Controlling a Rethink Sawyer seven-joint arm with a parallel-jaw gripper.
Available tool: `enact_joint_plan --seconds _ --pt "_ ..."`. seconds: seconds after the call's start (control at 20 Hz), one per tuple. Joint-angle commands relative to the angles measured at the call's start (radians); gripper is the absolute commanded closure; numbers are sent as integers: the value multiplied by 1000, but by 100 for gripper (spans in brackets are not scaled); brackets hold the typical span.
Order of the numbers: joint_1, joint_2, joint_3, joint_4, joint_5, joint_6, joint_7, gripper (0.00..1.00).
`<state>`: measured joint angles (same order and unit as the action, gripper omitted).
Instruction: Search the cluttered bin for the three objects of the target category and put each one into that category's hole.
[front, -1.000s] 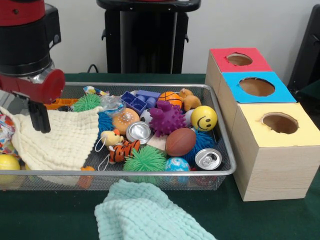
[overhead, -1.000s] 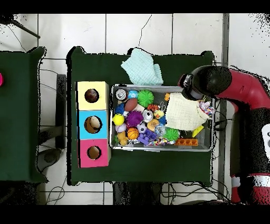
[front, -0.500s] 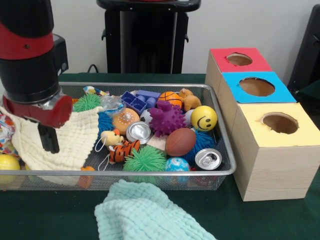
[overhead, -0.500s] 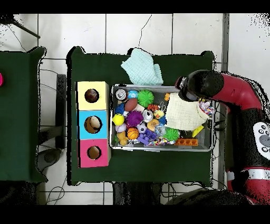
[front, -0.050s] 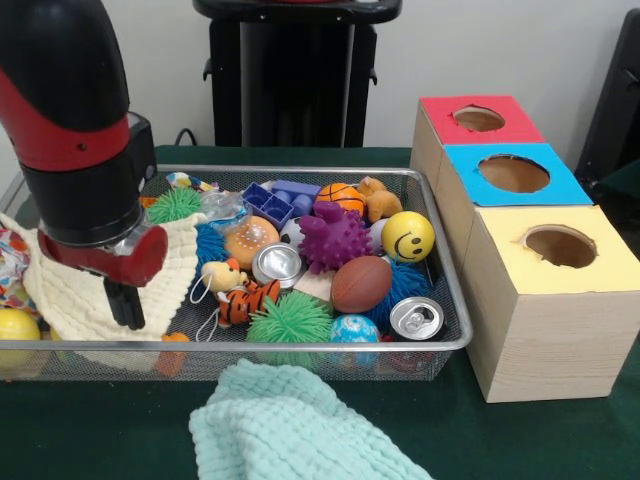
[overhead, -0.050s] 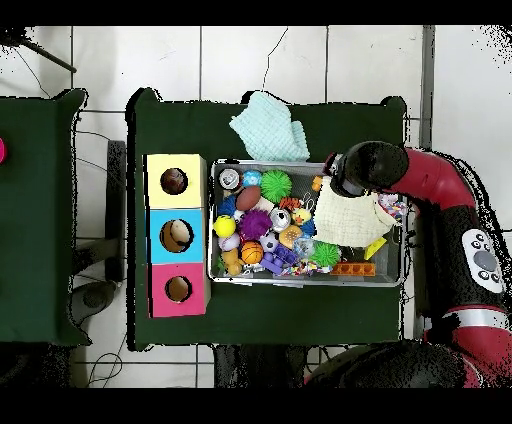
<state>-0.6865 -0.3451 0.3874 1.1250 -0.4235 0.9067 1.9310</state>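
Hanging over the left end of the wire bin (front, -0.050s: 455, 338), gripper (front, -0.050s: 125, 303) with fingers drawn together, tips coming down above the cream cloth (front, -0.050s: 95, 290); not pinching it. Lying amid balls and toys in the bin: two cans (front, -0.050s: 277, 264), (front, -0.050s: 417, 318). Standing beside the bin: red box (front, -0.050s: 478, 120), blue box (front, -0.050s: 512, 175), yellow box (front, -0.050s: 560, 250), each holed on top. Lying in front on the table: mint cloth (front, -0.050s: 290, 425).

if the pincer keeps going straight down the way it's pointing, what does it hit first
Most likely the cream cloth lying in the wire bin. The pincer points down, its tips over the cloth's near part. Depth is hard to judge, so how far above it they are is unclear.
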Motion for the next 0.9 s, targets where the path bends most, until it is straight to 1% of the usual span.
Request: enact_joint_plan --seconds 0.05,0.1,0.25,0.3,0.7,0.8,0.9 --pt "3 35 2 40 -65 -47 -144 100" --pt "9 33 -6 41 -63 -46 -123 100" --pt "13 39 -2 22 -68 -29 -143 100" --pt "10 44 1 17 -66 -23 -151 0" --pt "-12 59 20 6 -62 -38 -184 0" --pt "-13 67 16 -8 -55 -21 -175 0" --pt "-19 71 23 -15 -55 -22 -190 0"
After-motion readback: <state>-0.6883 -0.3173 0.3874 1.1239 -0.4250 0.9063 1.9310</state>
